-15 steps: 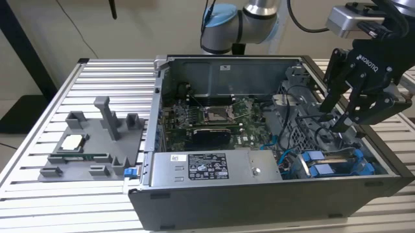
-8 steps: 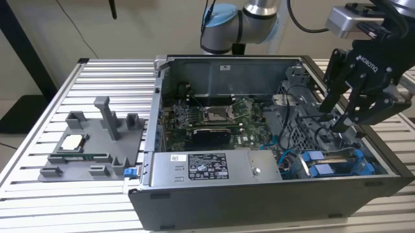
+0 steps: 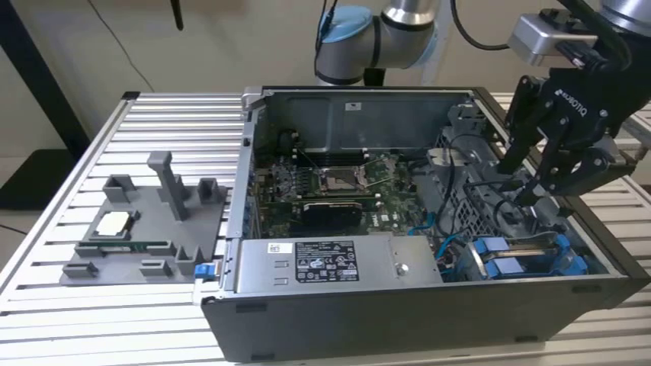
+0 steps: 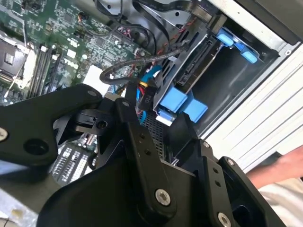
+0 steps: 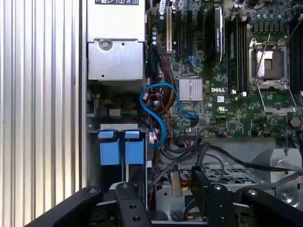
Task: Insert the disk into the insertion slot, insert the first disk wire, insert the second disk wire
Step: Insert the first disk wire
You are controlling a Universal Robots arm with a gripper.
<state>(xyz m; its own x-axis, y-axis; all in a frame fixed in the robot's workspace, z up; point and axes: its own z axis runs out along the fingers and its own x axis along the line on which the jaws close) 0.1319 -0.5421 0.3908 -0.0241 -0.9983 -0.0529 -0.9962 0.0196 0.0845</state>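
The black two-fingered gripper [image 3: 521, 187] reaches down into the open dark-grey computer case [image 3: 407, 320], on the exterior view's right, over the corner that holds the drive bays. In both wrist views its jaws stand apart, with loose cables and a small orange-brown connector [image 5: 176, 182] lying in the gap between them. Nothing is visibly clamped. The silver-grey rectangular disk [image 4: 196, 66] in its bright blue plastic caddy sits edge-on inside the grey insertion slot [image 5: 116, 126]. The caddy's two blue tabs [image 5: 110, 151] lie side by side at the slot's mouth and face the case's interior. A flat blue wire [image 5: 156, 111] loops across the green motherboard [image 5: 227, 109] towards the slot. In the second wrist view this wire ends in a small black plug [image 4: 147, 97]. The plug hangs just beside one fingertip [image 4: 127, 108] and near the blue tabs, apart from the disk's connector edge. I cannot tell whether the fingertip touches it. A black braided cable [image 4: 142, 60] arcs above the plug. The silver power-supply box [image 3: 336, 263] with its white label lies along the case's near wall. On the exterior view's left, a grey fixture plate [image 3: 142, 236] with upright posts rests on the ribbed aluminium table [image 3: 61, 305]. Part of a person's arm [image 4: 279, 165] shows beyond the case's outer wall.
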